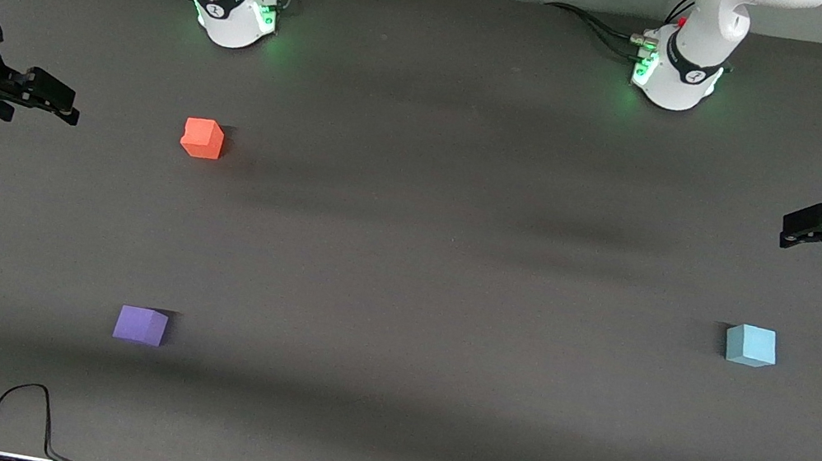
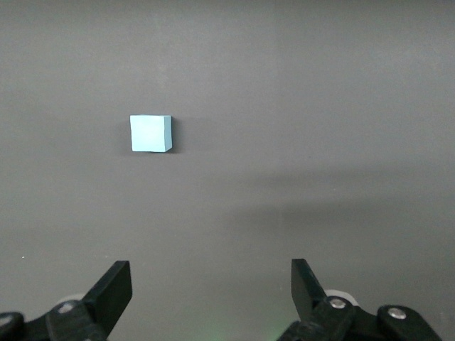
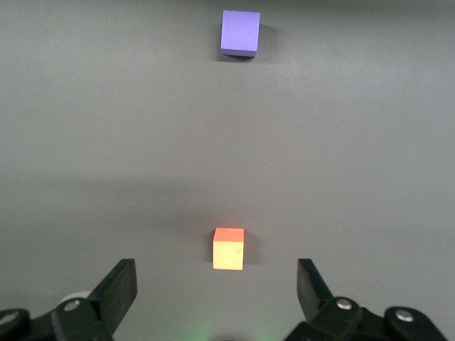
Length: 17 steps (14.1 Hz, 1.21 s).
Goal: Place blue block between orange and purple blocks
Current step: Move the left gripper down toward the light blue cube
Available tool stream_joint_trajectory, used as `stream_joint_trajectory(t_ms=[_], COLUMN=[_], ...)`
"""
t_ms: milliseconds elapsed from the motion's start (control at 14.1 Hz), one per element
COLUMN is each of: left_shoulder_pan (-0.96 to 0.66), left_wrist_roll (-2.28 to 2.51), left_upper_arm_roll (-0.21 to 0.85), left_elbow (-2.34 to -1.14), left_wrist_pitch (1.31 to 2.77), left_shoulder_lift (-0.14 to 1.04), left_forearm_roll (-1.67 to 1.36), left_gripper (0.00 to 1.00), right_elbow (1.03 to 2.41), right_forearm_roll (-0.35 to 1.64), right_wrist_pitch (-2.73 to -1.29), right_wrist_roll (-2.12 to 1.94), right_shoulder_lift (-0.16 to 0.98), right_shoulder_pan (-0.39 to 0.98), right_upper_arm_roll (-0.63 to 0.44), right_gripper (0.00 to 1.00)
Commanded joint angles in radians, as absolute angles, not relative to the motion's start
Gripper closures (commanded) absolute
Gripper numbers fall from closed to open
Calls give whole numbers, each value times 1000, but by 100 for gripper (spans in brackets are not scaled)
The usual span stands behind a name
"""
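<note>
Alone toward the left arm's end of the counter (image 1: 375,442), the blue block (image 1: 751,346) sits flat and square on the dark mat, with nothing touching it. It looks like matte foam, so it is probably light, slightly yielding and not slippery; a gentle pinch across two opposite upright faces should hold it. The orange block (image 1: 203,138) and the purple block (image 1: 140,325) lie well apart toward the right arm's end, the purple one nearer the front camera, and the bare strip between them appears wide enough for a third cube. Open mat runs all the way from the blue block to that strip. The left pincer (image 1: 793,229) hovers spread and empty high over the open mat near the blue block; the right pincer (image 1: 61,104), also spread and empty, waits beside the orange block.
</note>
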<state>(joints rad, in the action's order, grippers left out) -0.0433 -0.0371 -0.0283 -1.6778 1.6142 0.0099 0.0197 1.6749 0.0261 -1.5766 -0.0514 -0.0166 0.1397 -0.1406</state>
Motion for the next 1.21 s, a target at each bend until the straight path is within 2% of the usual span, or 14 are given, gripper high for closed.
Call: stream_joint_trajectory(t_ms=[0,355,497,853,1137], left_shoulder_pan=[-66,-48,23,185,187], left_wrist_roll=[-20,-67,-154,-362,-371], left_upper_arm_roll=[-43,-54,-55,-55,-55], left_elbow=[-1680,-1687,-1693,-1741,-1810], left_wrist_pitch=[1594,1594,1597,1680,1771], left_shoulder_lift=[-8,-5,-6,-3,14], left_forearm_roll=[15,23,29,35,35], left_gripper=[0,0,0,0,0], right_elbow=[1687,1687,1686,1686,1686], right_forearm_roll=[43,41,43,41,41], right_wrist_pitch=[-1574,-1552,-1552,-1554,-1554], right_wrist_roll=[-58,-60,-60,-60,-58], right_shoulder_lift=[-41,-40,-40,-34,-35], right_shoulder_pan=[153,166,166,169,172], right_upper_arm_roll=[-143,-143,-143,-141,-141], right_gripper=[0,0,0,0,0])
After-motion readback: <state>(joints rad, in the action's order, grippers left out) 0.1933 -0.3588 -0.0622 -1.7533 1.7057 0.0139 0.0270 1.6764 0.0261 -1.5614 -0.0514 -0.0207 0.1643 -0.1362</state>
